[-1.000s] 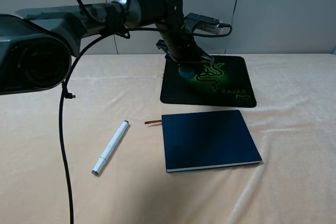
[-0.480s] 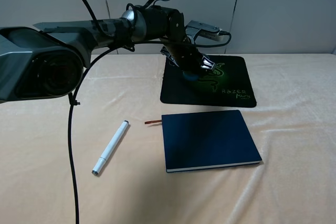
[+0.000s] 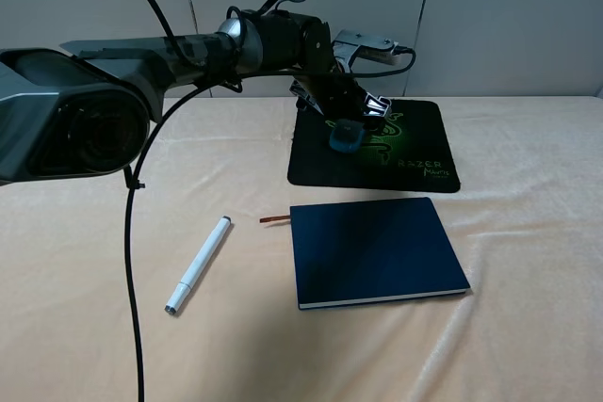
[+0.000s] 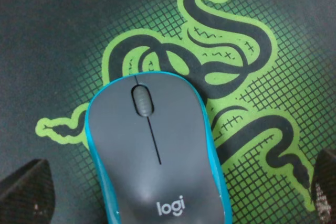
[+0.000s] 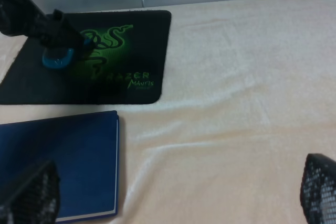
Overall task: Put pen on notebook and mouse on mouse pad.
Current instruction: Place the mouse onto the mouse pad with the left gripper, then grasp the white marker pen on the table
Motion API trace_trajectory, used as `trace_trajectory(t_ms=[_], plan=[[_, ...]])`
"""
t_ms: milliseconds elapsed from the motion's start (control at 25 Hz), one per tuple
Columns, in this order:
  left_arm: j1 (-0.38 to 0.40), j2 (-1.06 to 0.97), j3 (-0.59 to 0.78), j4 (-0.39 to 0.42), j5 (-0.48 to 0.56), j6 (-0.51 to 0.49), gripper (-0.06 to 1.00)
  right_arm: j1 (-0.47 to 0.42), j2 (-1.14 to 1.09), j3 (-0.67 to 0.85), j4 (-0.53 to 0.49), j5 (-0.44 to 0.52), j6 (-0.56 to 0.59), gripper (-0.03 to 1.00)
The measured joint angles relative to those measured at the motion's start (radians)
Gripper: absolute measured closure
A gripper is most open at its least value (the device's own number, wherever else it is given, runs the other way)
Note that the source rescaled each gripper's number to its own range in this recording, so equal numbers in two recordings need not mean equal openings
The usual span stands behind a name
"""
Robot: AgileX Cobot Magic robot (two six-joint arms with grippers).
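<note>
The teal-and-grey mouse [image 3: 345, 136] lies flat on the black mouse pad [image 3: 419, 152], over its green snake logo. Just above and behind it hangs my left gripper [image 3: 358, 110], open. In the left wrist view the mouse [image 4: 157, 156] sits between the two spread fingertips [image 4: 26, 192], touching neither. The white pen [image 3: 198, 265] rests on the cloth, left of the navy notebook [image 3: 377, 249]. My right gripper [image 5: 173, 192] is open over bare cloth beside the notebook [image 5: 58, 166]; its view also shows the mouse [image 5: 58, 57] on the pad [image 5: 131, 51].
A tan cloth [image 3: 528, 233] covers the table. The left arm with its black cable [image 3: 118, 233] stretches across from the left edge. A grey wall [image 3: 509, 16] stands behind the pad. The notebook's reddish ribbon [image 3: 273, 220] pokes out toward the pen.
My left gripper has opened just over the mouse, which lies on the pad. Pen and notebook have not moved.
</note>
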Motion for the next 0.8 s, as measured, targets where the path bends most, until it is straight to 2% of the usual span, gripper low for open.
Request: trace_trajectory(t_ms=[320, 800], plan=[[0.000, 0.001, -0.001, 0.000, 0.000, -0.003, -0.05, 0.000, 0.000, 0.000, 0.000, 0.000, 0.000, -0.03], [0.000, -0.067, -0.002, -0.001, 0.005, -0.004, -0.05, 0.000, 0.000, 0.000, 0.000, 0.000, 0.000, -0.03]])
